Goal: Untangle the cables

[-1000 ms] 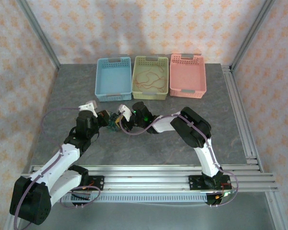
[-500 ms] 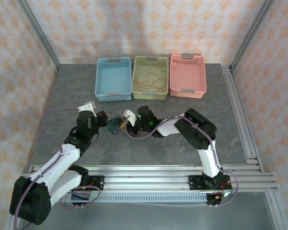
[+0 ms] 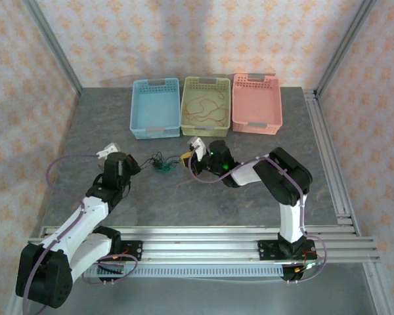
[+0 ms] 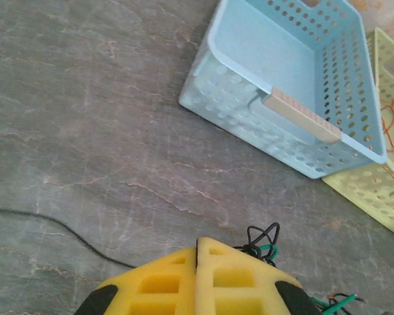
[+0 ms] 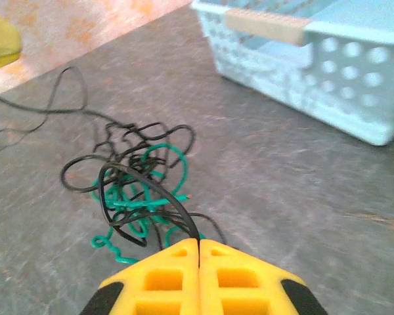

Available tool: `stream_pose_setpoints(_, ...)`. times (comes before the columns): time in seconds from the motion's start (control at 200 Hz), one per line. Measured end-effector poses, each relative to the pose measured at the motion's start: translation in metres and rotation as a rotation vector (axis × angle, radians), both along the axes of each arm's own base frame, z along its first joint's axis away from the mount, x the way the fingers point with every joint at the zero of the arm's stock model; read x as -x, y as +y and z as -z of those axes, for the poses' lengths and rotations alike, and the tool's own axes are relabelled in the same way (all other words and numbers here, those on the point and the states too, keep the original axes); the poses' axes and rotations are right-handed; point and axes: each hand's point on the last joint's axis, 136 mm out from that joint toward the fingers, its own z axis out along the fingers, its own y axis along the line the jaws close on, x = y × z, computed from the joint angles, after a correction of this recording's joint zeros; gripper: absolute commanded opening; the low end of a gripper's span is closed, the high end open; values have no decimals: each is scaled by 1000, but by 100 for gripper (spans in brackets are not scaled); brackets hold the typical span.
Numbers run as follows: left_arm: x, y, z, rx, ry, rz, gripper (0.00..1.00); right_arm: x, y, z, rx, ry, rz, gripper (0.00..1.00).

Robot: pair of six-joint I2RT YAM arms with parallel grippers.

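top external | cables (image 3: 162, 164) bunched black-and-green on desk (image 3: 249, 190) between both tools, near blue basket (image 3: 135, 111) | right tool (image 3: 186, 157) pinched on a black strand | left tool (image 3: 138, 164) pads together, strands at tip, grip unclear | orange-red cable (image 3: 207, 108) lies in green basket (image 3: 186, 105)

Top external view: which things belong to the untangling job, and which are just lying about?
Job: black and green cable tangle; orange cable, lying in the green basket.
Lying about: blue basket; green basket; pink basket.
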Motion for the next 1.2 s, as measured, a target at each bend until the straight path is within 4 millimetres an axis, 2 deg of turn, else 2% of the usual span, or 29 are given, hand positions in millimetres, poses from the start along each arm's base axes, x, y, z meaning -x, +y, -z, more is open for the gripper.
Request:
stream_pose_setpoints(0.14, 0, 1, 0, 12, 0, -12, 0, -27, -33, -9, -54, -1, 172, 0)
stream_pose_setpoints(0.305, 2, 7, 0, 15, 4, -43, 0, -55, -89, -16, -127, -7, 418, 0)
stream_pose_setpoints(0.39, 6, 17, -7, 25, -24, -85, 0, -64, -114, -19, -144, -25, 535, 0)
stream_pose_setpoints(0.54, 21, 38, -21, 44, -109, -183, 0, -65, -139, -31, -171, -83, 658, 0)
stream_pose_setpoints(0.646, 28, 45, -23, 51, -140, -218, 0, -67, -144, -41, -196, -112, 681, 0)
stream_pose_setpoints(0.721, 28, 45, -19, 51, -131, -215, 0, -64, -131, -45, -216, -110, 609, 1)
stream_pose_setpoints(0.806, 26, 42, -10, 48, -95, -199, 0, -61, -103, -53, -261, -104, 481, 22)
stream_pose_setpoints(0.936, 24, 35, 9, 53, -24, -163, 0, -40, -48, -53, -272, -88, 259, 37)
stream_pose_setpoints(1.101, 20, 29, 12, 62, -4, -134, 0, 3, 15, -49, -199, -56, 22, 43)
stream_pose_setpoints(1.201, 17, 27, 8, 72, -18, -123, 0, 25, 41, -47, -157, -57, -81, 43)
